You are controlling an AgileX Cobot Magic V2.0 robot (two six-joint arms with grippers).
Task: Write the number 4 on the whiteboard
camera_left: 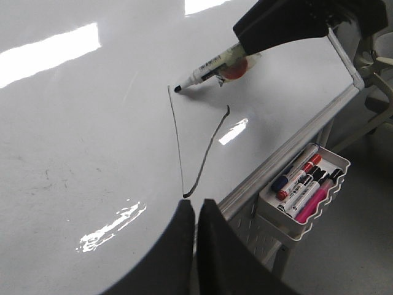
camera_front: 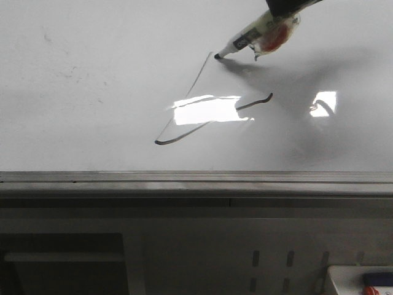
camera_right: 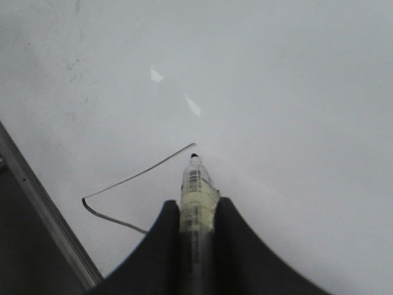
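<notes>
Gripping a marker (camera_front: 253,38), the right gripper (camera_right: 196,215) enters from the upper right of the front view, tilted, with the tip touching the whiteboard (camera_front: 92,92) at the top of the slanted stroke. The number 4 (camera_front: 206,110), mid-frame, shows only that stroke and a curved crossbar. The left gripper (camera_left: 195,212) hovers with fingers nearly together, holding nothing, near the board's edge rail (camera_front: 196,178).

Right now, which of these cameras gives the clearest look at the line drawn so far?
The left wrist view: the number 4 shows whole, slanted stroke and curved crossbar, with the marker tip at its top. In the front view, glare covers part of the crossbar. The right wrist view shows it partly hidden behind the right gripper.
</notes>
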